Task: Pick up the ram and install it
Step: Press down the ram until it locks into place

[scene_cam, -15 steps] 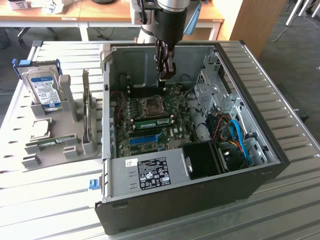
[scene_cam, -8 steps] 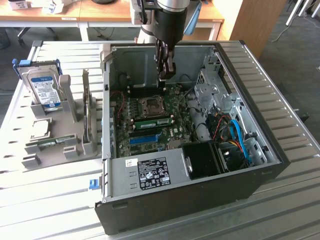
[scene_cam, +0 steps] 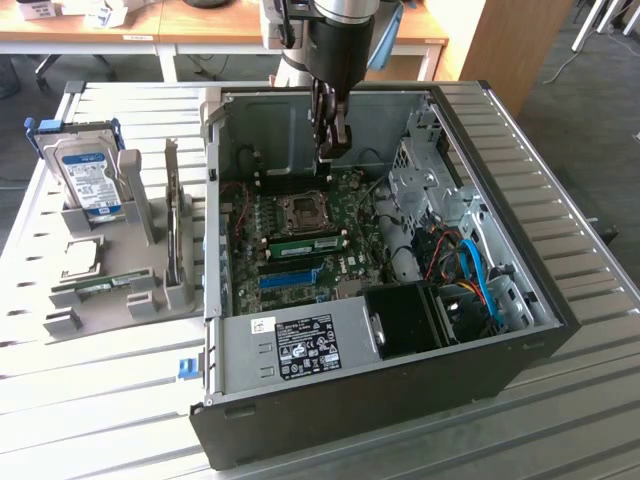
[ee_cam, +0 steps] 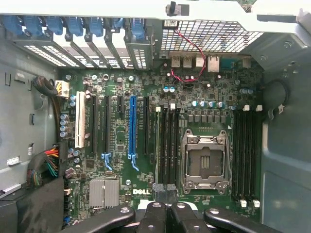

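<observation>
The ram (scene_cam: 305, 241) is a long green stick seated on edge in a memory slot beside the empty processor socket (scene_cam: 299, 210). In the wrist view the ram (ee_cam: 157, 145) shows as a thin green line in the slot farthest from the socket (ee_cam: 204, 160). My gripper (scene_cam: 332, 150) hangs above the back of the motherboard, clear of the stick. Its fingertips (ee_cam: 165, 190) are pressed together with nothing between them, right over the near end of that bank of slots.
The open computer case (scene_cam: 470, 130) has metal walls all round, a drive cage (scene_cam: 425, 185) and blue cables (scene_cam: 480, 270) on the exterior view's right. A grey tray (scene_cam: 150, 225) outside the case holds a hard drive (scene_cam: 88, 180), a square silver chip (scene_cam: 80, 258) and a small green board (scene_cam: 100, 288).
</observation>
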### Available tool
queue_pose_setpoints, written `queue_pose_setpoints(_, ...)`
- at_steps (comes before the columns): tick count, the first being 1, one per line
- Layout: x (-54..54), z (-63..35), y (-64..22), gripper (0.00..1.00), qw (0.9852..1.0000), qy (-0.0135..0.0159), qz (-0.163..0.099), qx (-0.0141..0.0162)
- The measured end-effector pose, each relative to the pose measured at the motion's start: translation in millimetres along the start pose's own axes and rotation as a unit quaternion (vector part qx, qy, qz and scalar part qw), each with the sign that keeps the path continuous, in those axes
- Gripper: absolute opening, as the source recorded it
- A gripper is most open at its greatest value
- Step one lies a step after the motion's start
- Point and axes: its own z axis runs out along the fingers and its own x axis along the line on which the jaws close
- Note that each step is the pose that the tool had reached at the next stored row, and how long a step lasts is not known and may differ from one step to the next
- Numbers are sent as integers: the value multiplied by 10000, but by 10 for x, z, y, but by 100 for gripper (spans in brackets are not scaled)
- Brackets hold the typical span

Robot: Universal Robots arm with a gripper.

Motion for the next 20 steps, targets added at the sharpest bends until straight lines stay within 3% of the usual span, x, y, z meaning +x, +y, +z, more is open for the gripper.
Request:
queue_pose_setpoints(3, 0, 0, 0, 11, 10000, -1, 44, 0)
queue_pose_setpoints(7, 0, 3, 0, 11, 9992, -9, 399, 4)
queue_pose_setpoints(10, 0, 5, 0, 11, 9977, -14, 676, 5)
queue_pose_setpoints(15, 0, 9, 0, 11, 9937, -23, 1123, 10)
queue_pose_setpoints(20, 0, 14, 0, 11, 9875, -32, 1574, 13)
